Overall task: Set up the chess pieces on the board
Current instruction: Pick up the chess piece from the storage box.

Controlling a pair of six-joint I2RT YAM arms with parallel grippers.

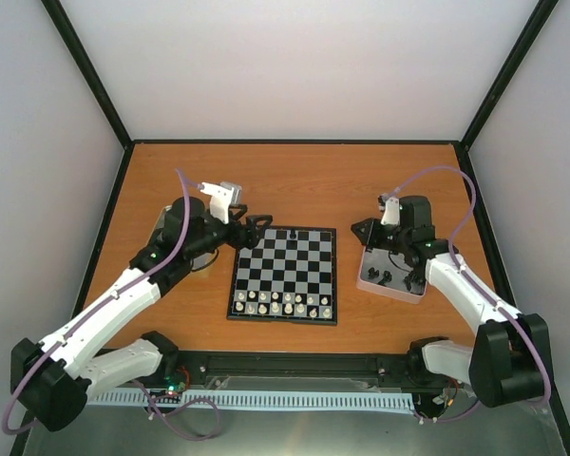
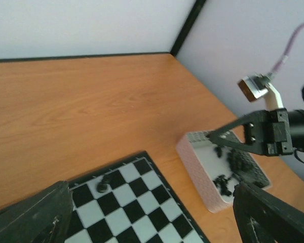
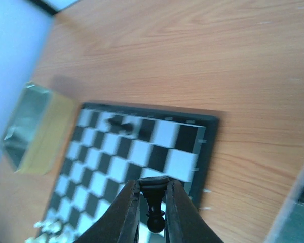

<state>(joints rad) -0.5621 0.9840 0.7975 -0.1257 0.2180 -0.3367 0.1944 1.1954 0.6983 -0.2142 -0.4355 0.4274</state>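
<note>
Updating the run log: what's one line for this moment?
left gripper: open, near board corner | right gripper: shut on black piece | white pieces: on near rows

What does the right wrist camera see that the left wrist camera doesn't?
Only right wrist: a black piece pinched in the right gripper, and a shiny tray beside the board. Both: a pale tray of loose black pieces, the board, a lone piece on its far row, the right gripper, and the table.
</note>
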